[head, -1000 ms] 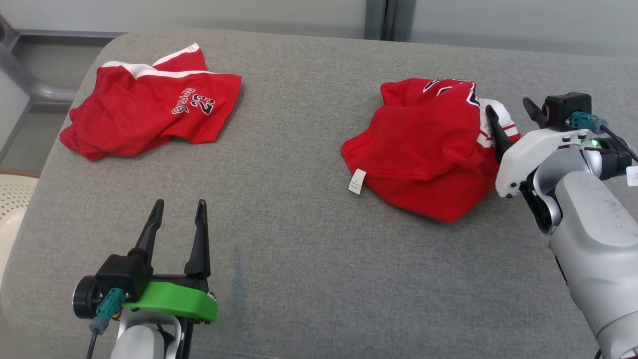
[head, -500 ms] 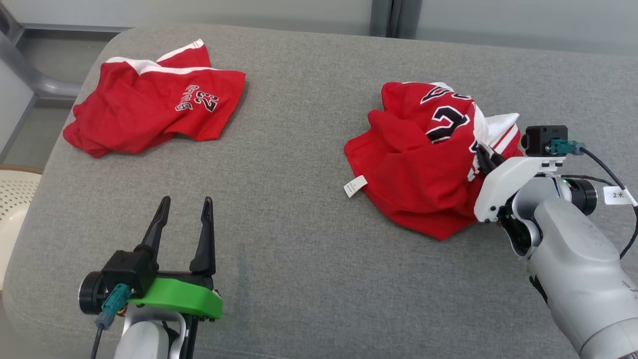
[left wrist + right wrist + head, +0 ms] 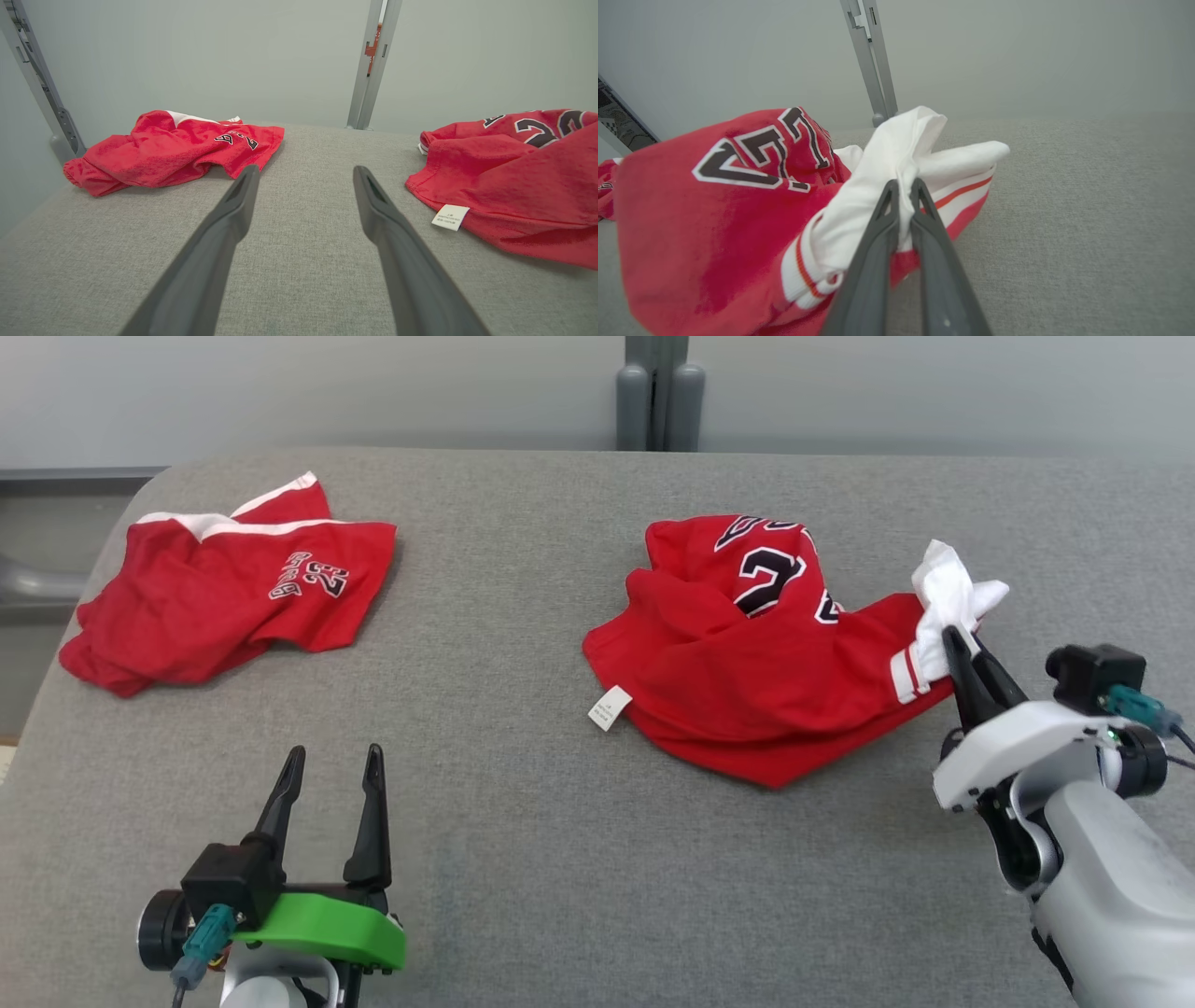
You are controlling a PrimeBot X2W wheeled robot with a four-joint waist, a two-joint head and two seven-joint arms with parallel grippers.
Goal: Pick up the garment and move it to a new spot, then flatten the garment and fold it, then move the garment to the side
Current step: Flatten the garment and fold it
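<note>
Grey tabletop (image 3: 523, 859) holds your soft, limp red garment (image 3: 747, 709) right of centre; your right claw (image 3: 957, 639) clenches its white sleeve (image 3: 948, 583), seemingly a fair hold, while left claw (image 3: 335, 751) gapes lower-left.

The tips of the right pincer (image 3: 904, 184) are partly buried in a white fold of the garment (image 3: 714, 224), and the garment's lower part is cut off by the right wrist view's bottom edge. In the left wrist view the same garment is cropped at the right edge, and the print on its white label (image 3: 450, 217) is too small to be read. On the second red garment (image 3: 224, 607) the small word beside the number cannot be made out, and the right arm (image 3: 1111, 887) is cut by the head view's lower right corner.
</note>
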